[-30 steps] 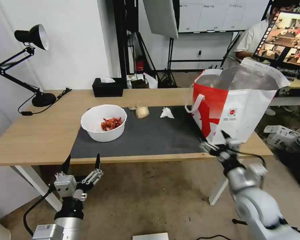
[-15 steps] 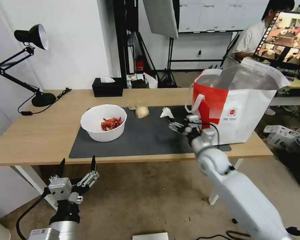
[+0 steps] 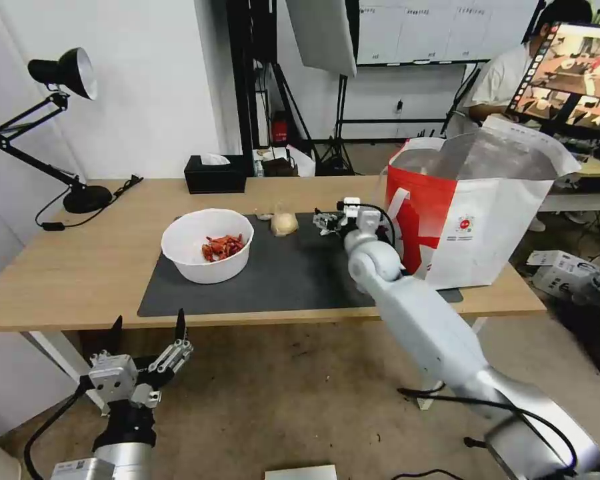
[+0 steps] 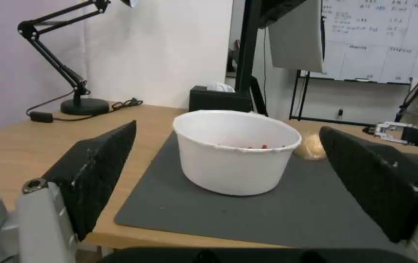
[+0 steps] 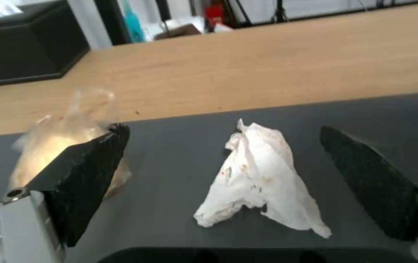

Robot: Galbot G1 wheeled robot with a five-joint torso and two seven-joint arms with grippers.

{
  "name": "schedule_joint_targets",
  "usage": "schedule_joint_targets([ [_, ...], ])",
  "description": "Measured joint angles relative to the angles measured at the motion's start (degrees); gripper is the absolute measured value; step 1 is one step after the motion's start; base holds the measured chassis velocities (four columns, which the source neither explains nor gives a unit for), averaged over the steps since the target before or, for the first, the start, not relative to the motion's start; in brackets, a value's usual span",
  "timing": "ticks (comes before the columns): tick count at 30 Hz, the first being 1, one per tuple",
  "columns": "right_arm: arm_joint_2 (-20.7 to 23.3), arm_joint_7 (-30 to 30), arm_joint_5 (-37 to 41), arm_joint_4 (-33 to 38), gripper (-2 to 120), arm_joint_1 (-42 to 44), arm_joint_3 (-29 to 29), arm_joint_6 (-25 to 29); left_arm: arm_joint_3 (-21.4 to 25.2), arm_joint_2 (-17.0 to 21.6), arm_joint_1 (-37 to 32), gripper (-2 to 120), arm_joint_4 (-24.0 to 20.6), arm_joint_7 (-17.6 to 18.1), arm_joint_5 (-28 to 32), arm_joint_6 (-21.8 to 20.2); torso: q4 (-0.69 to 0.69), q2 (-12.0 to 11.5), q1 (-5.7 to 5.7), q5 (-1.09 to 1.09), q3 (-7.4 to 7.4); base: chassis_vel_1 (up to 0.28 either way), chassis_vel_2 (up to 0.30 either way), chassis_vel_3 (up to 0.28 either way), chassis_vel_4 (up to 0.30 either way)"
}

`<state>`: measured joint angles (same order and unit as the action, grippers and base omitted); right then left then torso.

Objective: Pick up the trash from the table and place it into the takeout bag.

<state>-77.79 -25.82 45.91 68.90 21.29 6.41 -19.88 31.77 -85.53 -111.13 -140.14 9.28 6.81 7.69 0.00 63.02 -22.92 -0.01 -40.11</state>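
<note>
Right hand (image 5: 226,182) spread wide around crumpled tissue (image 5: 260,179), head view hides tissue, left hand (image 3: 147,333) wide, in front of table (image 3: 80,267)

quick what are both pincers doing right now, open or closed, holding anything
Left pincer: open, empty, raised in front of the table.
Right pincer: open, empty, fingers either side of the crumpled tissue on the mat.

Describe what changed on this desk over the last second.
The right gripper swung from the desk's front edge by the takeout bag across the mat to the crumpled tissue, open around it, not gripping. The left gripper rose slightly. Bowl and small bag stayed.
</note>
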Motion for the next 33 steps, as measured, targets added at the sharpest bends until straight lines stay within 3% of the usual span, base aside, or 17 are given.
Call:
schedule_joint_targets([
  [18, -4.7, -4.4, 2.3, -7.6, 99, -3.2, -1.9, -3.6, 0.1, 0.3, 0.5, 100, -0.2, 0.1, 0.5, 0.1, 0.0, 0.0, 0.0, 0.01, 0.0, 0.0, 0.0, 0.0, 0.0],
  [25, -5.7, -5.7, 5.0, -9.2, 89, -4.1, -2.9, -4.8, 0.1, 0.5, 0.7, 100, -0.3, 0.2, 0.7, 0.1, -0.01, 0.0, 0.0, 0.01, 0.0, 0.0, 0.0, 0.0, 0.0],
  [30, -6.2, -6.6, 5.8, -9.8, 75, -4.4, -3.3, -5.0, 0.1, 0.5, 0.7, 100, -0.4, 0.2, 0.7, 0.1, 0.0, 0.0, 0.0, 0.01, 0.0, 0.0, 0.0, 0.0, 0.0],
  [33, -6.3, -6.9, 5.9, -10.0, 59, -4.4, -3.5, -5.0, 0.2, 0.6, 0.7, 100, -0.4, 0.3, 0.8, 0.1, -0.01, 0.0, 0.0, 0.01, 0.0, 0.0, 0.0, 0.0, 0.0],
])
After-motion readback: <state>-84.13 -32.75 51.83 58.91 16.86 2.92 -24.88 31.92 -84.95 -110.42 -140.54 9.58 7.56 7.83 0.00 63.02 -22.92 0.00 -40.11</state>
